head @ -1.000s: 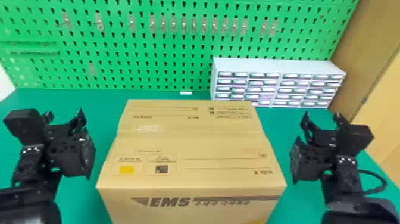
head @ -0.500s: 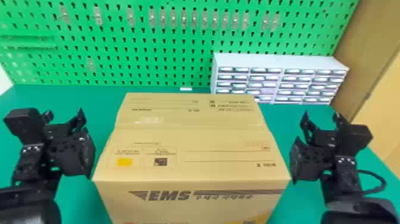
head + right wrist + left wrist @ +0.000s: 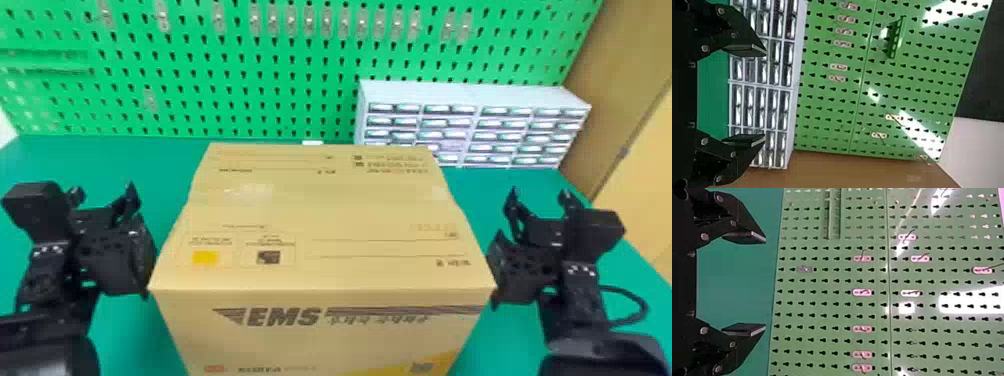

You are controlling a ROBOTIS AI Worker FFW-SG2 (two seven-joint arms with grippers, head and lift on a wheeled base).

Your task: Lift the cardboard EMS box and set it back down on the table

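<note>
The cardboard EMS box (image 3: 320,220) stands upright between the two arms over the green table, its lettered side facing me. My left gripper (image 3: 107,197) is beside the box's left side, fingers spread and pointing away from me; the arm's black body is close against that side. My right gripper (image 3: 540,200) mirrors it at the right side. In the left wrist view my left gripper (image 3: 764,283) is open with nothing between its fingers. My right gripper (image 3: 765,95) is likewise open in the right wrist view. The box's underside is hidden.
A white cabinet of small drawers (image 3: 472,95) stands at the back right, behind the box. The green pegboard (image 3: 190,75) with clear hooks rises along the back edge of the table (image 3: 590,300). A black cable loops beside the right arm.
The box looks larger and its front edge has widened toward both arms. The cabinet and pegboard sit slightly differently in the head view; both arms look nearly unchanged there.
</note>
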